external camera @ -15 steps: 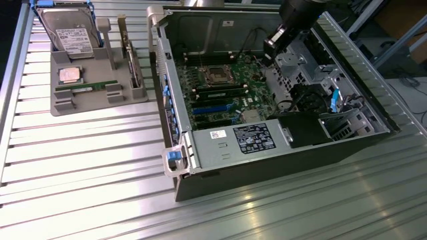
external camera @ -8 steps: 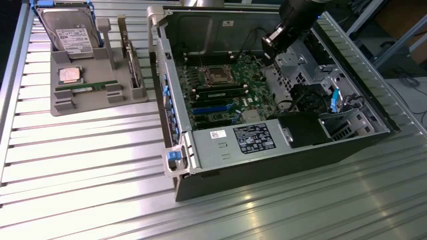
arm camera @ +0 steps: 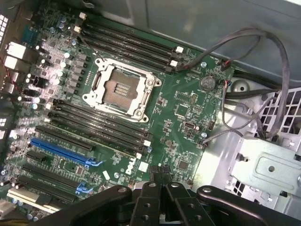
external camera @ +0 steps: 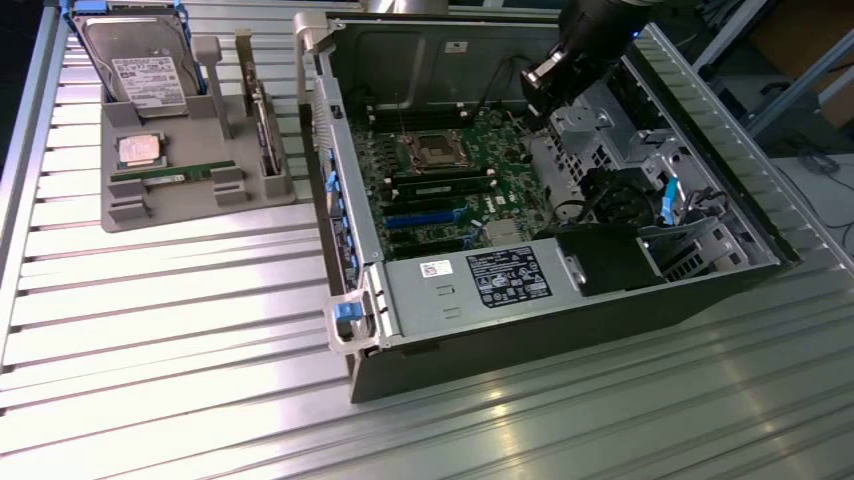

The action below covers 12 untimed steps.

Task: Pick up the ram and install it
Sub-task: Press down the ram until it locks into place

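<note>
The ram (external camera: 167,176) is a thin green stick lying in the grey parts tray (external camera: 134,215) on the exterior view's left, outside the computer case. My gripper (external camera: 538,87) hangs inside the open case (external camera: 400,320) over the motherboard (arm camera: 188,117), far from the ram. In the wrist view the two black fingers (arm camera: 162,181) are pressed together with nothing between them. They hover near the long black memory slots (arm camera: 99,125) beside the empty CPU socket (arm camera: 123,89).
The tray also holds a hard drive (external camera: 134,60), a square silver CPU chip (external camera: 139,148) and an upright expansion card (external camera: 267,125). Grey cables (arm camera: 254,42) loop over the metal drive cage (arm camera: 268,165). A power supply (external camera: 494,278) sits at the case's near end.
</note>
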Available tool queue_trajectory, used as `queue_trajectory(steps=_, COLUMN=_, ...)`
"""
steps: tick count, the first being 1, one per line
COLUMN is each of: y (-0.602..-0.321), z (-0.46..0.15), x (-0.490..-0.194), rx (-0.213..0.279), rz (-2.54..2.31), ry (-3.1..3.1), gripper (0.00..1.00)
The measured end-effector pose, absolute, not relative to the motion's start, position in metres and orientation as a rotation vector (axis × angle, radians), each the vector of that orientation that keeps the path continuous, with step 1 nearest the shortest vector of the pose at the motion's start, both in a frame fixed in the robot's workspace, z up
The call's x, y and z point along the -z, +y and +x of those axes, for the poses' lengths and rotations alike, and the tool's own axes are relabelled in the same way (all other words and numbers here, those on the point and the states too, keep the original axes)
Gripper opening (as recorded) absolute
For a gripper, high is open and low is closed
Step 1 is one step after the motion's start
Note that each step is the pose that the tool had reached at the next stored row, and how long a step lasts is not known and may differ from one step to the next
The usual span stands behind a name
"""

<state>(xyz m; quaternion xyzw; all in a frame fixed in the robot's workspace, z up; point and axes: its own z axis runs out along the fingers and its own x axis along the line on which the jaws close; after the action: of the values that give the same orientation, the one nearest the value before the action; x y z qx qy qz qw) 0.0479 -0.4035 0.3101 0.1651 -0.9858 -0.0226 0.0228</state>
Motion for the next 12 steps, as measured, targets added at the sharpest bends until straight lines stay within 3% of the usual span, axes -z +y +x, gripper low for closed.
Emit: queue_trajectory(steps=12, y=-0.4035, z=0.0479, x=-0.3101, rx=0.075, rz=0.268, ry=-3.087, gripper=0.10)
